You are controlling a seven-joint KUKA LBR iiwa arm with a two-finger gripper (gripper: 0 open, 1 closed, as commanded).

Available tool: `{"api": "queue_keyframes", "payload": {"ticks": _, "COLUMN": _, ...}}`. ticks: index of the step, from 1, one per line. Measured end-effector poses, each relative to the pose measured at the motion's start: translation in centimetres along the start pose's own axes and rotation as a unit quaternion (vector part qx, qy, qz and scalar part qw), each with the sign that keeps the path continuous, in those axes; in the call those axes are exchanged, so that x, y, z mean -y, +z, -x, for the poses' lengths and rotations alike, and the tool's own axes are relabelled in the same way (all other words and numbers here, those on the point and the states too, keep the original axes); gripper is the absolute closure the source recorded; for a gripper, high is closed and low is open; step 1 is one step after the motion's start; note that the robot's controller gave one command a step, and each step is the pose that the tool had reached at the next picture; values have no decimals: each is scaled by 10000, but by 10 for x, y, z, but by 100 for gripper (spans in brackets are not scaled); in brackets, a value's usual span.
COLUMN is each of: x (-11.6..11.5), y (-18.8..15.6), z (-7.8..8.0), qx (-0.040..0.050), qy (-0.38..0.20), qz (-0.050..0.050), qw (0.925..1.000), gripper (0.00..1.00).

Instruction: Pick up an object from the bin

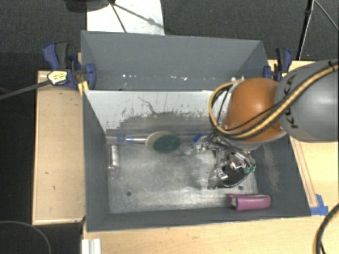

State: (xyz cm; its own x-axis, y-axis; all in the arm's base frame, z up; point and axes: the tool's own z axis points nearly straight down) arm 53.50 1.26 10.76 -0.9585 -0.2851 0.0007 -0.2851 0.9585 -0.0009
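My gripper (218, 174) hangs low over the right part of the bin floor, below the orange wrist cover. Just in front of it, by the front wall, lies a purple oblong block (249, 201); the two stand apart. A dark thing with a green edge (239, 174) sits right against the gripper's right side, and I cannot tell whether it is held. To the left, near the back wall, a brush with a round green head (164, 142) and a clear handle lies flat.
A small silver cylinder (113, 156) lies by the left wall. A little blue piece (197, 139) rests near the back wall, behind the gripper. The arm and its cables cover the bin's right rear corner.
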Motion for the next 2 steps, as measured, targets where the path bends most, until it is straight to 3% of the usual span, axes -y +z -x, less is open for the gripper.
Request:
{"api": "queue_keyframes", "payload": {"ticks": 1, "x": 84, "y": 35, "z": -34, "qx": 72, "qy": -512, "qz": -5, "qw": 9987, "gripper": 0}}
{"api": "queue_keyframes", "payload": {"ticks": 2, "x": 139, "y": 35, "z": -10, "qx": 41, "qy": -1171, "qz": 10, "qw": 9931, "gripper": 0}}
